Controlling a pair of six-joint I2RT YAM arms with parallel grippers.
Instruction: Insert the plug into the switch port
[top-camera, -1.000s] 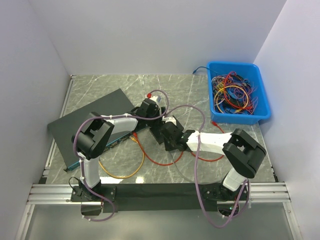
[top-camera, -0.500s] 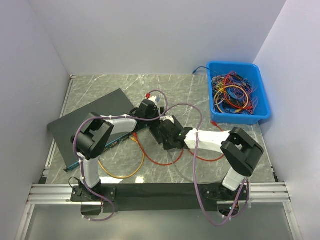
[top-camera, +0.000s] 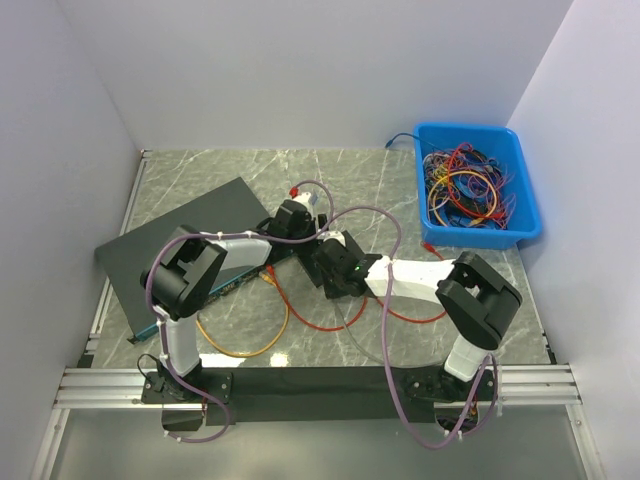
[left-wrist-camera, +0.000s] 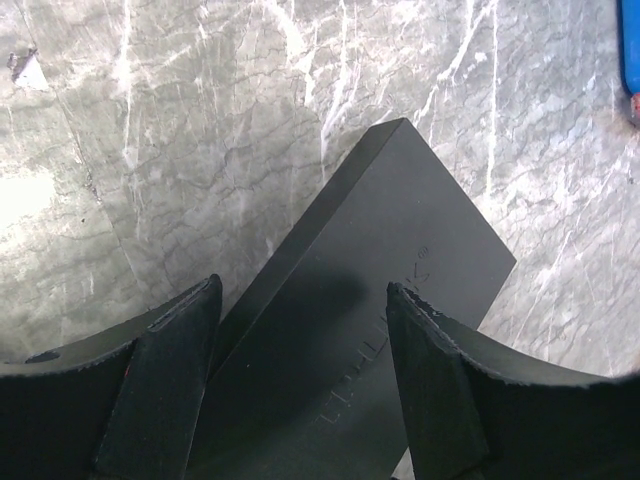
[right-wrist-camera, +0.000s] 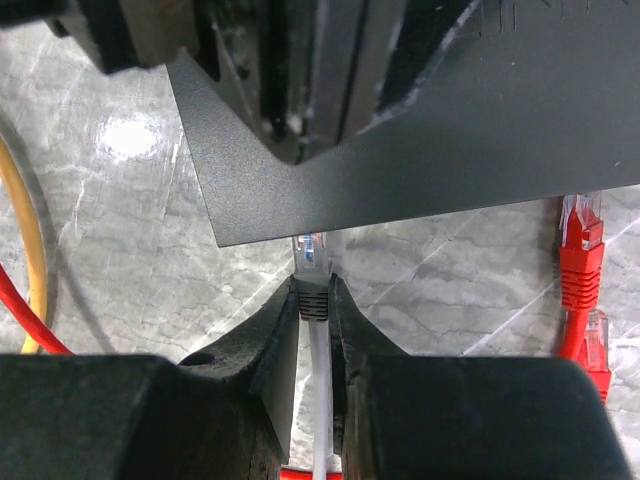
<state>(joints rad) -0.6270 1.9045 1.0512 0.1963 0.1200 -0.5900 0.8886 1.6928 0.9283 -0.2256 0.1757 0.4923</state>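
- Right pincer (right-wrist-camera: 314, 300), clamped on the white plug (right-wrist-camera: 311, 248), had advanced up-left; plug tip reached the edge of the switch (right-wrist-camera: 450, 130), insertion pending.
- Left pincer (left-wrist-camera: 302, 292) straddled the switch, open wide, empty.

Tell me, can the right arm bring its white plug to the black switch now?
Probably yes: the right gripper holds the white plug right at the switch edge, with nothing between them.

Table (top-camera: 370, 175), grey-green marbled top. Lying on it: flat black switch (top-camera: 190, 235), left of centre; blue bin (top-camera: 478, 237) of tangled cables, far right; orange cable (top-camera: 262, 348) loop, near left; red cable (top-camera: 330, 327), near centre.
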